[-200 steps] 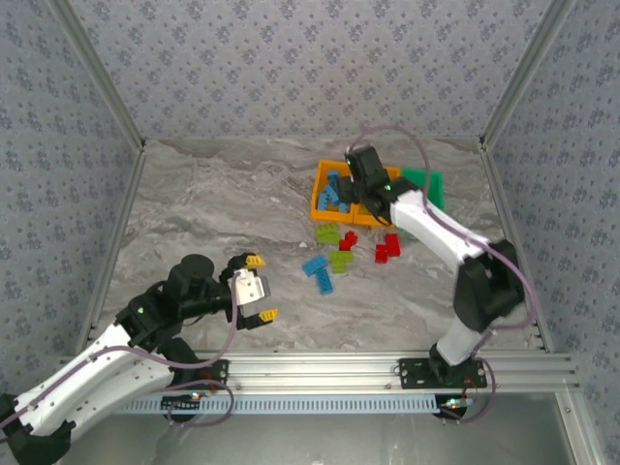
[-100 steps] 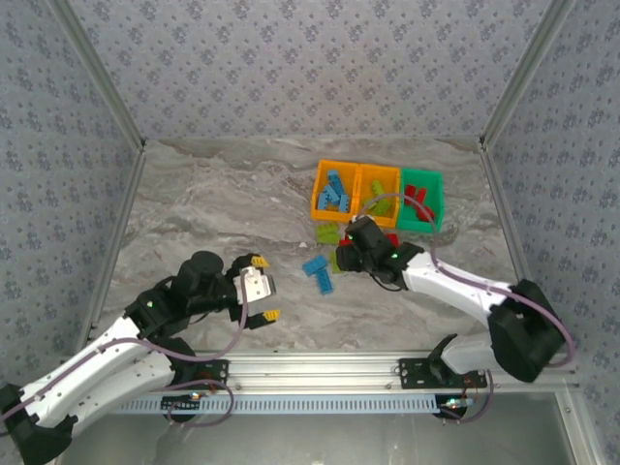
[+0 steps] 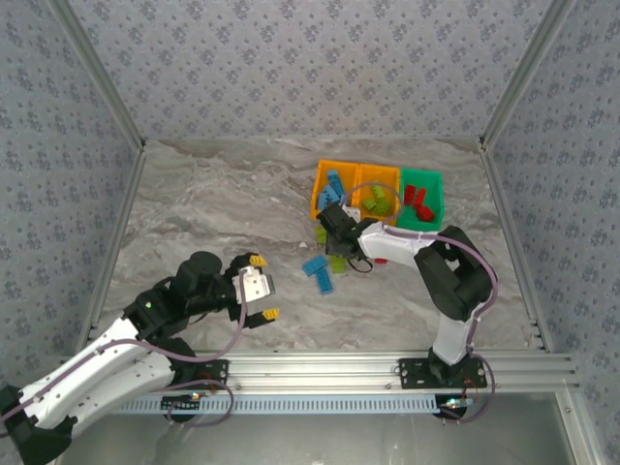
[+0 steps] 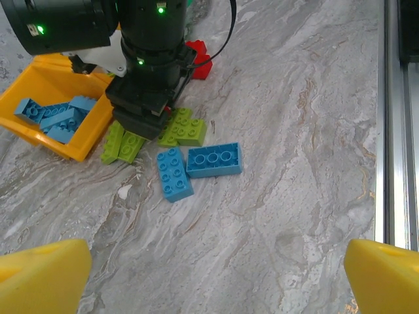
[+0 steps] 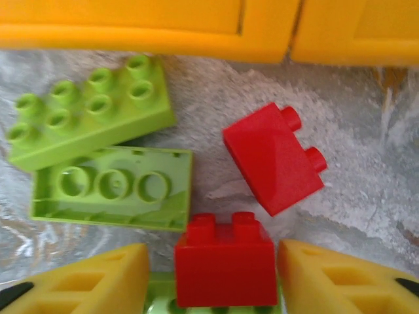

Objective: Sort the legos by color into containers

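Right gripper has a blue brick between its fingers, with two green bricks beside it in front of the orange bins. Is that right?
No. The brick between the right gripper's fingers is red, not blue; the right wrist view shows it. The two green bricks beside it and the orange bins beyond are as you say.

Right arm [image 3: 441,276] dropped from above bins [image 3: 398,170] to loose pile [image 3: 338,261], then swung left. Right gripper [image 5: 215,254] now straddles red brick [image 5: 224,275] before orange bin [image 5: 131,29]. Bins uncovered.
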